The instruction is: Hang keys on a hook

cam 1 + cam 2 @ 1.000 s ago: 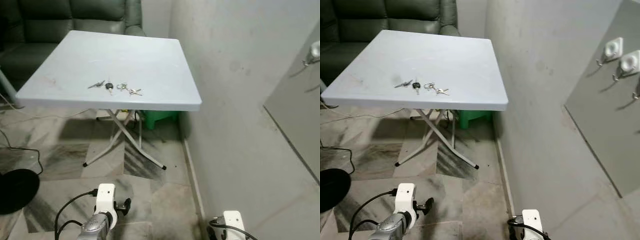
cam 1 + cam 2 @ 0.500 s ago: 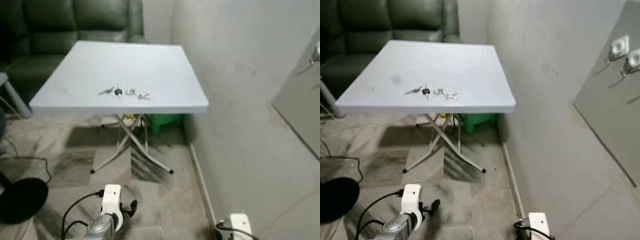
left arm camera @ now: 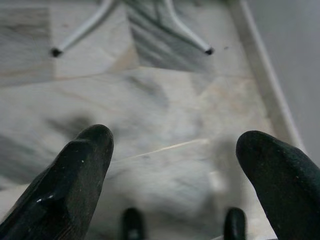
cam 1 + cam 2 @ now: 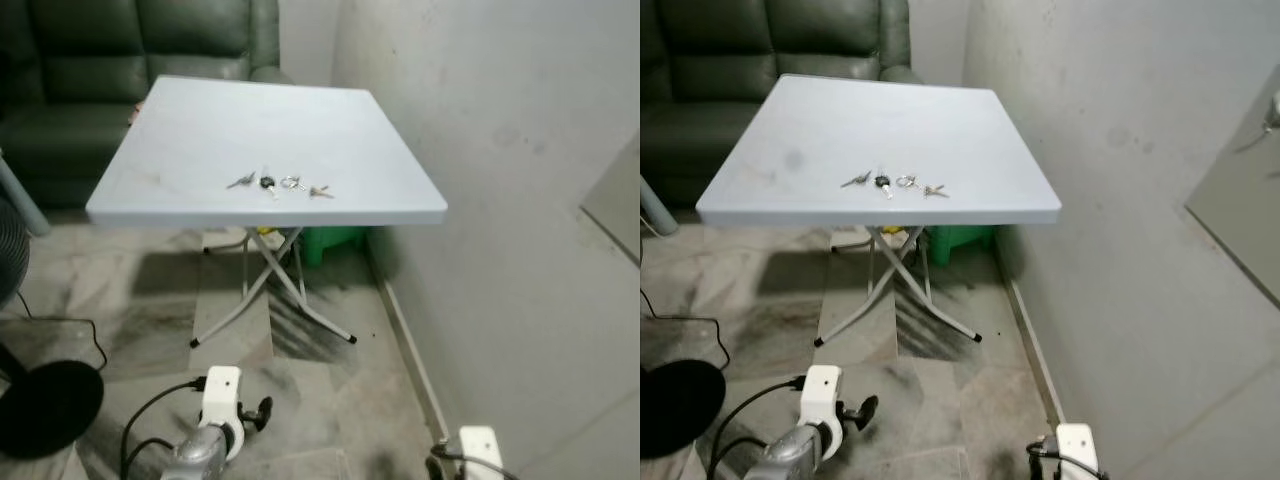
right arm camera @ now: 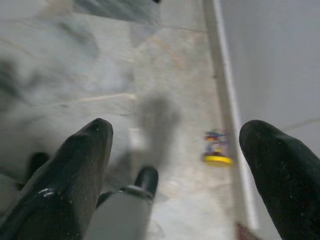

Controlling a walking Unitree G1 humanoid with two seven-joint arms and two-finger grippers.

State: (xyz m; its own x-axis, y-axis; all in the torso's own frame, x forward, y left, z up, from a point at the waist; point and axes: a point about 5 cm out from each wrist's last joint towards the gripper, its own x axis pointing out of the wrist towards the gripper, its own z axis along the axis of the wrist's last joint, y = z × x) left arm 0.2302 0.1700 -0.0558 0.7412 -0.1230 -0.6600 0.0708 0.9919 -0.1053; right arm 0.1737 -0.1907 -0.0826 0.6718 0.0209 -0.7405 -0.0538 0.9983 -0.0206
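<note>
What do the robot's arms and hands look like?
The left arm is shiny silver with a white boxy block at the wrist and a black cable looping out of it. The right arm shows a white block too, with a black cable. The left gripper and the right gripper each have two fat, rounded black fingers.

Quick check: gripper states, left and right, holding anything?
Left gripper: open, empty, hanging low over the floor.
Right gripper: open, empty, low near the wall.
Keys lie on the table.
</note>
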